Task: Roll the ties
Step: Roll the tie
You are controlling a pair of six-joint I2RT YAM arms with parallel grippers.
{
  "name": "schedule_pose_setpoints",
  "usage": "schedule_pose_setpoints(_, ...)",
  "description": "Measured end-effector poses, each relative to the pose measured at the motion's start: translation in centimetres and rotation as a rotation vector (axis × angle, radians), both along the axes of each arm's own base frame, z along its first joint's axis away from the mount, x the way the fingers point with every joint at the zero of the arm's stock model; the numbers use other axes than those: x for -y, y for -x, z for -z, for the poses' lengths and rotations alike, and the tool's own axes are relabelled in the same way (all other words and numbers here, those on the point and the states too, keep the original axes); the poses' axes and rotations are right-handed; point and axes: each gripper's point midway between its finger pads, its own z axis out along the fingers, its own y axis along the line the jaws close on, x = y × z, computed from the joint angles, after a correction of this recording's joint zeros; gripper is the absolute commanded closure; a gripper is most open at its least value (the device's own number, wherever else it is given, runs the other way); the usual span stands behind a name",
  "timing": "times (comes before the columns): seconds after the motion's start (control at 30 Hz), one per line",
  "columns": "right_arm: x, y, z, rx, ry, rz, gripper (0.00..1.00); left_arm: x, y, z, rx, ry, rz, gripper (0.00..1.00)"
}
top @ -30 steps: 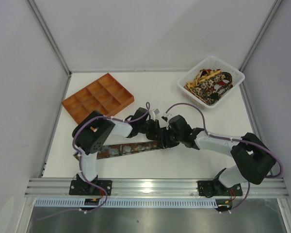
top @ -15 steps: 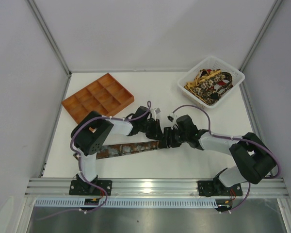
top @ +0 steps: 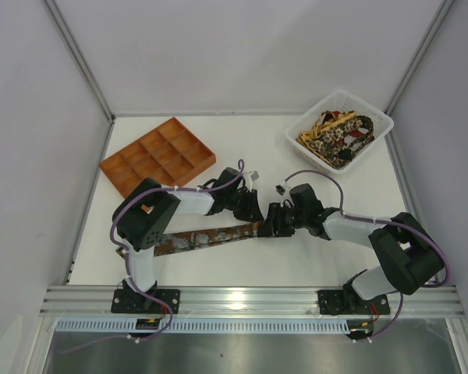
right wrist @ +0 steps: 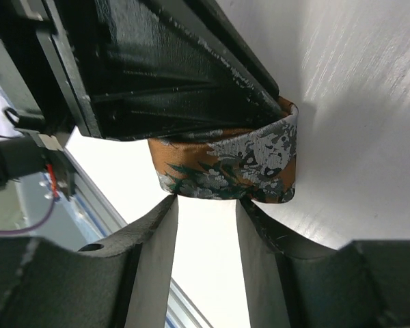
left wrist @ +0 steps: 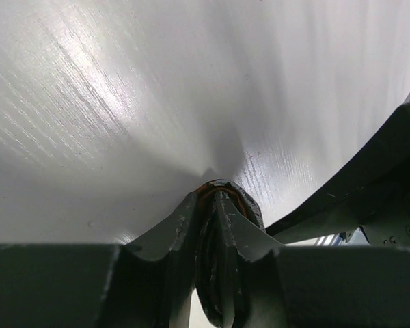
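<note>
The tie (top: 207, 237) is stretched along the table's (top: 249, 148) near edge, its started roll clamped in the left gripper (left wrist: 206, 203). The right gripper (right wrist: 206, 202), parted and empty, has turned in place, perhaps still touching the roll; rolling is barely begun.

The right fingers (right wrist: 157, 232) have turned in place, close beside the left fingers (left wrist: 181, 229). The two pairs now meet only near their tips. The tie (top: 210, 236) now reaches slightly farther right, its end showing between them.
</note>
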Motion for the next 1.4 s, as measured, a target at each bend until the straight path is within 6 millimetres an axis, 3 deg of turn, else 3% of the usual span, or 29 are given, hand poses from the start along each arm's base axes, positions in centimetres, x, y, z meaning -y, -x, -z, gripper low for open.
schedule_pose_setpoints(0.5,-1.2,1.0,-1.4,-0.185,-0.132,-0.017,0.57,-0.1,-0.1,0.1,0.012,-0.013,0.005,0.82)
schedule_pose_setpoints(0.8,-1.5,1.5,-2.5,-0.252,-0.191,-0.030,0.67,-0.1,-0.2,0.1,0.015,-0.012,0.005,0.82)
schedule_pose_setpoints(0.97,-1.7,0.2,-3.2,-0.220,-0.194,-0.001,0.79,-0.1,-0.2,0.1,0.015,-0.012,0.005,0.81)
schedule_pose_setpoints(1.13,-2.4,-2.0,-3.8,-0.169,-0.205,0.025,0.83,-0.1,-0.2,0.1,0.015,-0.012,0.005,0.79)
schedule_pose_setpoints(1.4,-2.3,-2.6,-1.9,-0.185,-0.170,0.053,0.85,-0.1,-0.3,-0.1,0.025,-0.010,0.008,0.69)
